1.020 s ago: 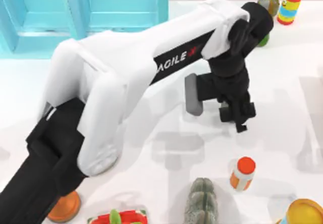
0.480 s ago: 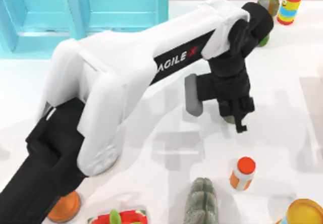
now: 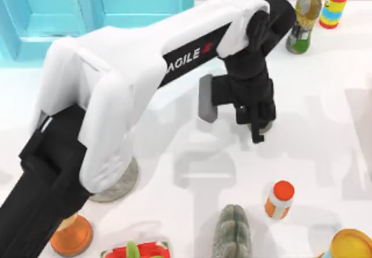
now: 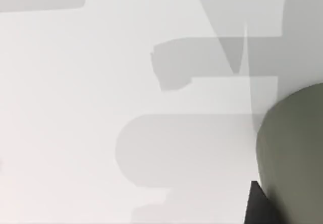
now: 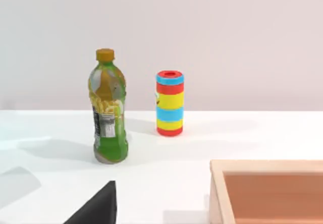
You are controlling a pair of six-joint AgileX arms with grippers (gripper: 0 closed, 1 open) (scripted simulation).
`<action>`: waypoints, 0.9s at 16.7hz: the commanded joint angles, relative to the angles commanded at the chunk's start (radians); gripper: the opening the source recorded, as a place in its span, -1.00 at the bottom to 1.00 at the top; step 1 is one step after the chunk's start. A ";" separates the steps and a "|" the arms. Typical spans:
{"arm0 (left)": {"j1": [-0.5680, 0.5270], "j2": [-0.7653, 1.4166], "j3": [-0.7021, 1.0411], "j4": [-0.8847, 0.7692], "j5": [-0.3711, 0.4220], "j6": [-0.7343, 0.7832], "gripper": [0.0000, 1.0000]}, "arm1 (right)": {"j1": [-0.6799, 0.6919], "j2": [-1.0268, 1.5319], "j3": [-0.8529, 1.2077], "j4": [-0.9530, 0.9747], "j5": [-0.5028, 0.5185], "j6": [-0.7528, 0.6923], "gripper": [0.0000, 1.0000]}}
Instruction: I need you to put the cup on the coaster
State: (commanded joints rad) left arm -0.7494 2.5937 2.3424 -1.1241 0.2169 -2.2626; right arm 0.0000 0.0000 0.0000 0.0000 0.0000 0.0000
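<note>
Left gripper [image 3: 256, 131] is seen near the middle of the tabletop [image 3: 325, 95], pointing down; its jaws appear closed on the cup [image 4: 295, 153], whose olive-grey wall sits close against the left wrist camera. In the top view only a sliver of the cup shows under the fingers, so whether it is lifted clear of the tabletop cannot be told. The coaster [image 3: 125, 182] lies well apart, toward the top view's left, partly under the left arm, just beside an orange trophy base [image 3: 72, 237]. Judged handling: rigid, light, smooth-walled and handleless, so likely slippery; a grip across the middle of the wall is advised, kept upright. A grey ridged lump [image 3: 232, 235] and a small orange-capped bottle [image 3: 280, 200] stand near the front edge and should be avoided. The right arm is parked; its wrist view faces a green bottle [image 5: 107, 115] and a striped can [image 5: 170, 103]; the state of its jaws cannot be told.
</note>
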 joint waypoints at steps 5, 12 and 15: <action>0.152 -0.073 -0.079 -0.066 -0.019 0.365 -1.00 | 0.000 0.000 0.000 0.000 0.000 0.000 1.00; 0.347 -0.238 -0.315 -0.208 -0.083 1.139 -1.00 | 0.000 0.000 0.000 0.000 0.000 0.000 1.00; 0.390 -0.321 -0.427 -0.265 -0.116 1.452 -1.00 | 0.000 0.000 0.000 0.000 0.000 0.000 1.00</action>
State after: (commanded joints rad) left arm -0.3595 2.2724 1.9154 -1.3892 0.1011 -0.8109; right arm 0.0000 0.0000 0.0000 0.0000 0.0000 0.0000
